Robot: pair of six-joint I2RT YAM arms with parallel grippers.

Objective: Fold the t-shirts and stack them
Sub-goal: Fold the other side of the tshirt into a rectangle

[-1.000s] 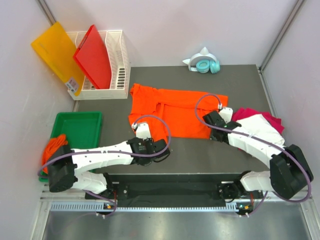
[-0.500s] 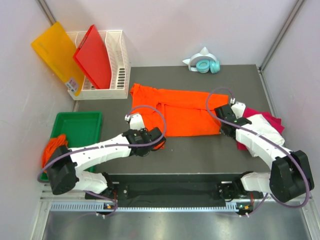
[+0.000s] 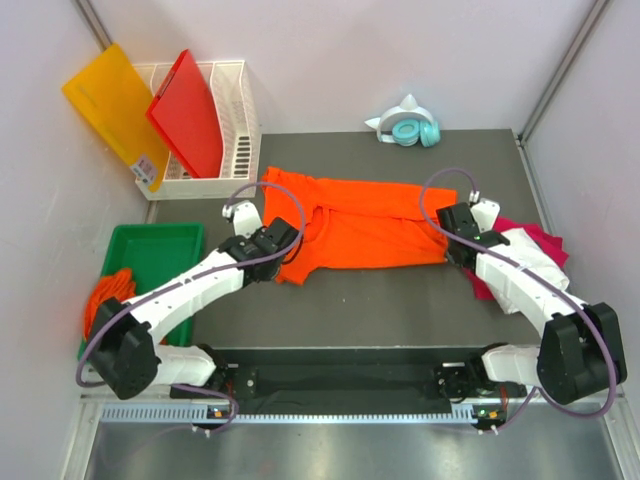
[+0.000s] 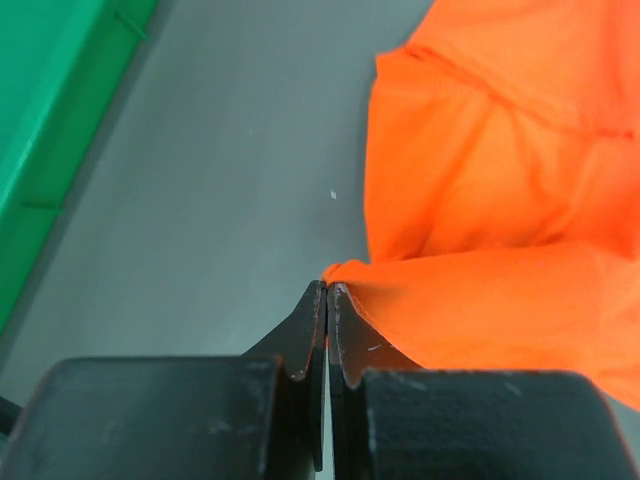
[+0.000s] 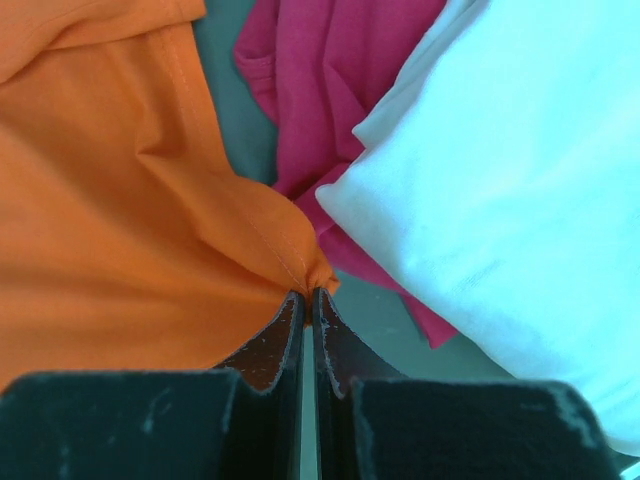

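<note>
One dark table (image 3: 400, 310) fills most of the overhead view. Across its middle lies the orange t-shirt (image 3: 365, 222), spread wide and partly doubled over itself, and we place everything else by it.

Beyond the shirt's far left corner stands a white slotted basket (image 3: 238, 125). A red board (image 3: 188, 115) leans inside it and a yellow board (image 3: 110, 105) rests against its outer left side. To the left of the shirt, on the table, sits a green tray (image 3: 160, 250), with a heap of orange cloth (image 3: 105, 295) at the tray's left side.

At the shirt's right end we see a white t-shirt (image 5: 500, 200) lying on top of a magenta t-shirt (image 5: 320, 80), both close beside the orange cloth. Past the shirt's far edge, toward the right, a pair of teal headphones (image 3: 410, 130) sits at the back of the table.

The left gripper (image 4: 327, 290) is at the shirt's near left corner, its fingers pressed together on a fold of the orange cloth. The right gripper (image 5: 307, 295) is at the shirt's right end, its fingers pinched tight on a stitched hem corner of the orange cloth, just beside the magenta shirt.
</note>
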